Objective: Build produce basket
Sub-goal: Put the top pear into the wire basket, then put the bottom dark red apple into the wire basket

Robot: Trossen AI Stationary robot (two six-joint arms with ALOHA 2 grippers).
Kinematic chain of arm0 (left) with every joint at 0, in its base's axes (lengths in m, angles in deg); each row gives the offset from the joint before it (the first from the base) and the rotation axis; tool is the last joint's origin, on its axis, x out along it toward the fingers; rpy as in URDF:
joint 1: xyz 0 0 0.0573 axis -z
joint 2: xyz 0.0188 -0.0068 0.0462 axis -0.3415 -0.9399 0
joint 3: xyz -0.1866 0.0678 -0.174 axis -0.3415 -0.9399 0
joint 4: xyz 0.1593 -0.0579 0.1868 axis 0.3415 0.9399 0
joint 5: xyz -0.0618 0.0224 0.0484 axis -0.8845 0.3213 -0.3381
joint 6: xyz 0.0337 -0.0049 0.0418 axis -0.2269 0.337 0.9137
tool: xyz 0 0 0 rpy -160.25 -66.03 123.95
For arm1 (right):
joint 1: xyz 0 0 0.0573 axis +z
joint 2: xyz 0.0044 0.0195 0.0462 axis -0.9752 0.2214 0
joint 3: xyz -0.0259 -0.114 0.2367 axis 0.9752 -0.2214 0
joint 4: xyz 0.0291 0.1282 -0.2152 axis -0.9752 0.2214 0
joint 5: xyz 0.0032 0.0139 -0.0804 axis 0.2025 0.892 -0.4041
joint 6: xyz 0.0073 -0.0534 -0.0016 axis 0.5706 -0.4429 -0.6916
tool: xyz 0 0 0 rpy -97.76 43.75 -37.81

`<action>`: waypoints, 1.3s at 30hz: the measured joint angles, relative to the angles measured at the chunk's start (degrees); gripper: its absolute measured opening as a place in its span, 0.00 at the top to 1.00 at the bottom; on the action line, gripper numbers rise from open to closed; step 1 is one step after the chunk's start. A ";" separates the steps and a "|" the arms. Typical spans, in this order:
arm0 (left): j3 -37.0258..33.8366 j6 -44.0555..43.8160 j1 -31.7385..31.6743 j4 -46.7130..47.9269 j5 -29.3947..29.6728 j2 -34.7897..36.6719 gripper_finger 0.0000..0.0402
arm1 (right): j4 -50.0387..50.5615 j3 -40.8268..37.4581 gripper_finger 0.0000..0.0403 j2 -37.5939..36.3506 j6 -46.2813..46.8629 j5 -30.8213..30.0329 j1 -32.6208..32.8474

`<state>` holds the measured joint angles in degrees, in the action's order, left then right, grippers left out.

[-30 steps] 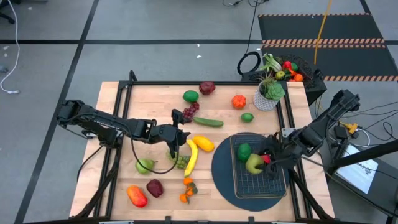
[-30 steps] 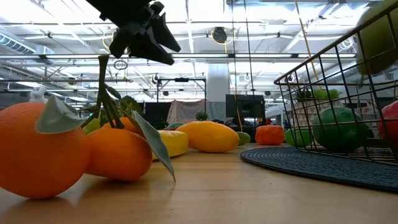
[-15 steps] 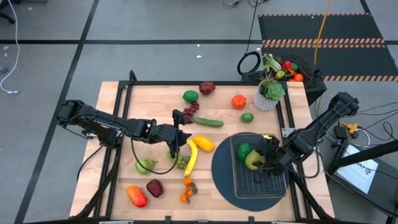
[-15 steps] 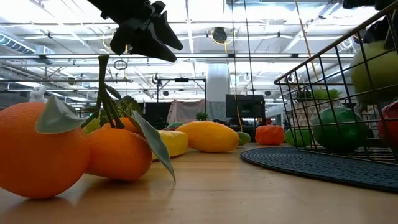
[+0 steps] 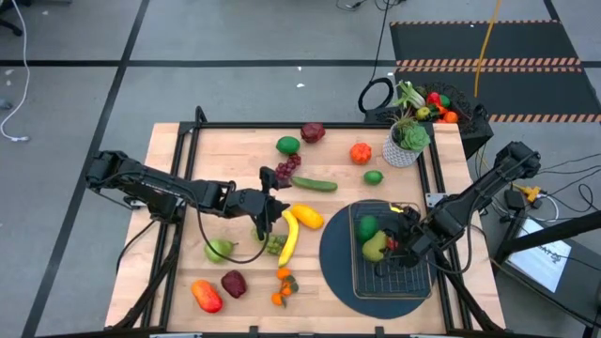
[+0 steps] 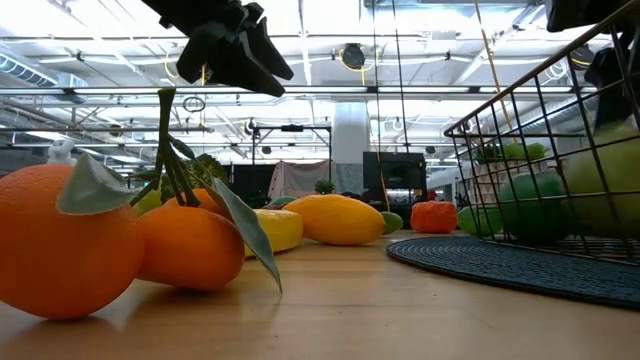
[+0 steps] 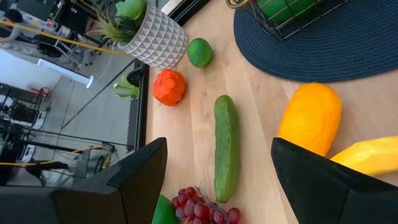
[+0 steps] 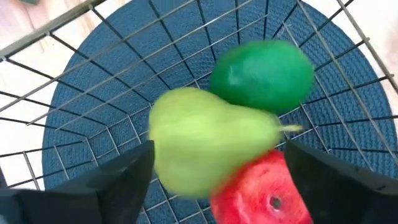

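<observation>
Pear [image 8: 208, 146] sits in the basket [image 5: 421, 280] between your wide right end effector [image 5: 402, 246] fingers, seemingly released; lift straight, or you'll drag it out.

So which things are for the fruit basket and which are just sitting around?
For the job:
basket
pear
red apple
banana
cucumber
oranges

Just lying about:
potted plant
round blue mat

table [image 5: 178, 150] — pale wood | on it: dark round mat [image 5: 336, 265]; cucumber [image 5: 314, 184]; banana [image 5: 288, 237]; oranges [image 5: 282, 286]
</observation>
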<state>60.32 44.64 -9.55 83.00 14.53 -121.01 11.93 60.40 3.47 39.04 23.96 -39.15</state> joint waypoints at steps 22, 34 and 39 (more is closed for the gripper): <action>0.00 -4.27 0.27 1.57 0.12 0.00 0.29 | -26.86 0.00 0.03 -7.92 -28.46 -29.57 -0.16; 0.05 -11.45 1.75 9.32 0.11 7.42 0.29 | -53.47 -8.60 0.03 -7.49 -58.57 -31.63 -12.51; 0.13 -21.39 1.70 16.47 -0.03 9.78 0.29 | -62.52 -12.62 0.03 -7.52 -62.01 -19.05 -22.10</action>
<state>60.44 23.25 -7.85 99.47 14.51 -111.23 -50.59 47.78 -4.05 -22.97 4.92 -61.25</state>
